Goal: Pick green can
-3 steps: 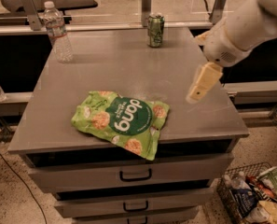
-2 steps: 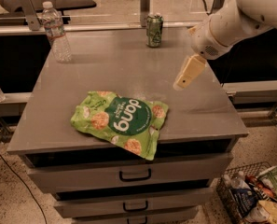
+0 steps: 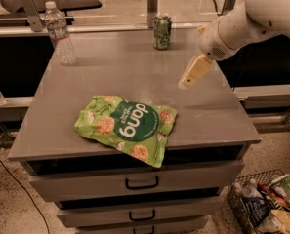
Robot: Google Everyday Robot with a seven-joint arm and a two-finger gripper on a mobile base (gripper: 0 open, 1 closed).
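**A:** Where is the green can (image 3: 162,31) sitting right now?

**B:** It is standing upright at the far edge of the counter (image 3: 217,116), in the upper middle of the frame, just in front of a metal post (image 3: 152,4). Nothing is touching it.

**A:** And the gripper (image 3: 191,77)?

**B:** It is hanging over the counter right of centre, pointing down and to the left, below and to the right of the can and clearly apart from it. It is holding nothing. It is set wide.

**A:** So what is worrying you?

**B:** Mostly the can's position. It is sitting so near the back edge that a glancing touch from the side could be tipping it or pushing it against the post. If the gripper is closing too early, it may be knocking the rim instead of straddling the body.

**A:** Anything else green confusing matters?

**B:** The snack bag (image 3: 127,128) is lying in the lower middle, overhanging the front edge, and it is the bigger green target. Going for it would be the wrong pick. The water bottle (image 3: 59,33) is standing in the upper left, well apart, so I am not expecting trouble there.
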